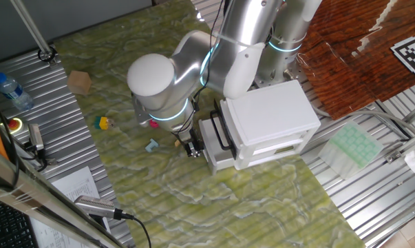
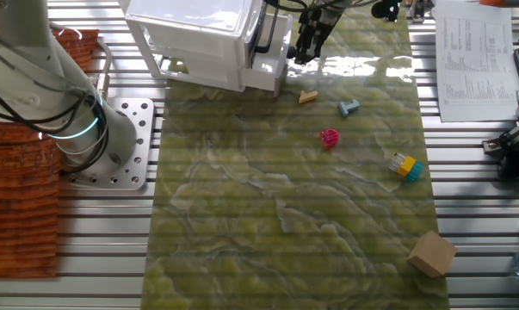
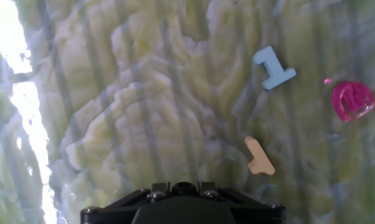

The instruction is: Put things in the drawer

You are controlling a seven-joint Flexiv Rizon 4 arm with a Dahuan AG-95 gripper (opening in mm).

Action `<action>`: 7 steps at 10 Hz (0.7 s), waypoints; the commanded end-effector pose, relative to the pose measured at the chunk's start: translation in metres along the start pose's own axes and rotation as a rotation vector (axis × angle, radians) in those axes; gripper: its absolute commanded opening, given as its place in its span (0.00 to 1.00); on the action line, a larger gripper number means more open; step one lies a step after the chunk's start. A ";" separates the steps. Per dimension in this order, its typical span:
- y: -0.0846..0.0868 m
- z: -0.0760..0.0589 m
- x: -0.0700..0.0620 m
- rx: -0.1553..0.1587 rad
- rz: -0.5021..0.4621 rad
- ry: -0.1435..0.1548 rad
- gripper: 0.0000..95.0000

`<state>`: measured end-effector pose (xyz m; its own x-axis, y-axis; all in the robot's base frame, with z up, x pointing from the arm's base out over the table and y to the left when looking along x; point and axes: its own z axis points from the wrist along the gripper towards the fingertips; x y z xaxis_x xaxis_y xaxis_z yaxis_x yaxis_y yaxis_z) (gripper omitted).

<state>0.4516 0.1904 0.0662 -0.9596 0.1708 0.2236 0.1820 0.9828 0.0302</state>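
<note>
Currently the gripper is positioned just in front of the white drawer, close to its black bar handle; the drawer appears slightly pulled out of the white cabinet. Whether the fingers are spread or pressed together cannot be told: they are dark and small in both fixed views, and the fingertips are not shown in the hand view. Nothing is seen held.

All toy pieces are lying on the green marbled mat, none in the drawer. Nearest the drawer is the tan piece; a little farther from it the light blue "1" piece, then the pink round piece. Well away from the drawer a yellow-and-blue piece and a tan cube are seen. No orange piece is made out.

Risks, as judged: the handle or drawer front could be struck by the fingers, since they are so close. The flat tan piece could be pushed along the mat instead of grasped. If the drawer is not opened enough, a dropped piece could land outside it.
</note>
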 end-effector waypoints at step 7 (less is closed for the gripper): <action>-0.006 -0.005 0.008 -0.003 0.007 -0.004 0.00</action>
<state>0.4446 0.1858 0.0717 -0.9579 0.1801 0.2236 0.1923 0.9808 0.0338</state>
